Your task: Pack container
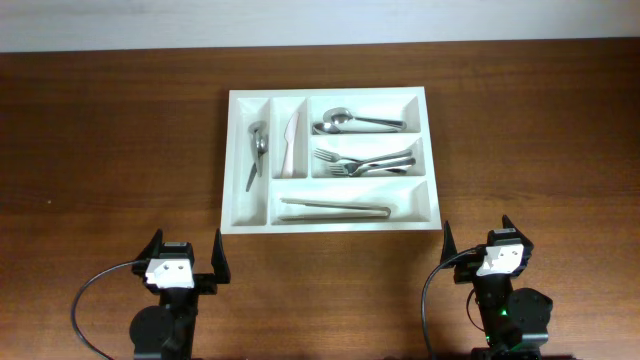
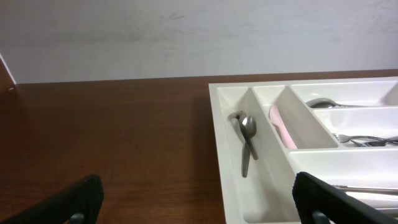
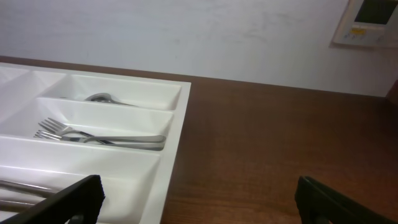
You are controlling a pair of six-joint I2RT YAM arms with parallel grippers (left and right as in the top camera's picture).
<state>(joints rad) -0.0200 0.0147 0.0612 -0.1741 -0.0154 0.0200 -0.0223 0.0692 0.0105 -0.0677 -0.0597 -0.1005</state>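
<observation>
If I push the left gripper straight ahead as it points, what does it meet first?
Probably the wall at the back: one finger of the open left gripper seems lined up with the container but high enough to pass over it, while the centre line runs over table beside it. Depth is unclear.

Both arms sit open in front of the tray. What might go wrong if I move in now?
1. The tray has its near rim just ahead of the open left gripper and right gripper; a low advance may shove it.
2. The forks lie piled together, so reaching into that compartment could snag several.
</observation>
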